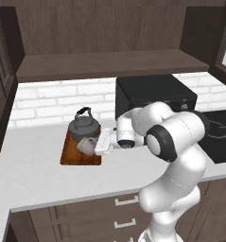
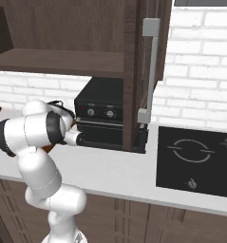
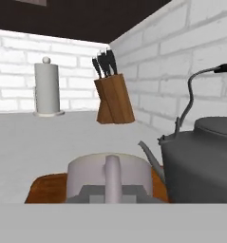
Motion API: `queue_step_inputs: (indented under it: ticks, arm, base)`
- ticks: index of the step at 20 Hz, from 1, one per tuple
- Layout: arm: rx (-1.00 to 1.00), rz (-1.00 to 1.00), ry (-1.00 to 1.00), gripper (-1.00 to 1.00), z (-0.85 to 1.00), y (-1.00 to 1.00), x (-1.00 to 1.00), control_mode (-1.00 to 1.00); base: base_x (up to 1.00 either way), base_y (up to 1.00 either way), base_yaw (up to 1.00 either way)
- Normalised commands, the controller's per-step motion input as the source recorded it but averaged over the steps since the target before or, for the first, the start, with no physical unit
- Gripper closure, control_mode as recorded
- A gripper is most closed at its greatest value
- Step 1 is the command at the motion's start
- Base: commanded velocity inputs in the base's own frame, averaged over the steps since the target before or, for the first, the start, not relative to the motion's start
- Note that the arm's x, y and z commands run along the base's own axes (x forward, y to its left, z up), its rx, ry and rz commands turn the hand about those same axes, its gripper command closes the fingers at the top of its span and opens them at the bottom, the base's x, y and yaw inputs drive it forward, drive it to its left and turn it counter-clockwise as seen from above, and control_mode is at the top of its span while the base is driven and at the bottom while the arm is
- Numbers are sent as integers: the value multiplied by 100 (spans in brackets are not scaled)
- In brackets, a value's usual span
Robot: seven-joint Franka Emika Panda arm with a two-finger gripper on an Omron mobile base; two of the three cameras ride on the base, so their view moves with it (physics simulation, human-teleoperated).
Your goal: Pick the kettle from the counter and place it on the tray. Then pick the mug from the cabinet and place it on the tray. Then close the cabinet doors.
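Grey mug point(image 1: 86, 145): gripped by fingers point(image 1: 96, 147), over tray point(image 1: 71, 153), near kettle point(image 1: 84, 125).
Advice: lower gently, clear of kettle, then release.

White glossy arm point(image 1: 173, 175) built of fat rounded segments, smooth shells, no cables or screws seen. Dark grey-black rings sat at the joints; one big round dark-rimmed cap with a light grey disc faced the left base camera at the elbow. A narrower white wrist link ended in a short cylinder with a dark band and grey face. White flat hand block beyond it, blurred and small. In the right base view the same white shells point(image 2: 36, 156) carried a broad black band near the upper joint
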Motion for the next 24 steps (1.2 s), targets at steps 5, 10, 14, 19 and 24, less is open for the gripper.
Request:
queue_step_inputs:
  ticks: [5,10,14,19,24]
  arm:
    - [0,0,6,100,-24,-29,-19,-100]
    - [0,0,7,100,-39,-39,-10,-100]
    - [0,0,11,100,-32,-26,-8,-100]
    - [-1,0,12,100,-43,-9,-8,-100]
    - [-1,0,6,100,-60,24,0,-100]
  base:
    - [0,0,0]
    - [0,0,0]
    - [0,0,0]
    - [0,0,0]
    - [0,0,0]
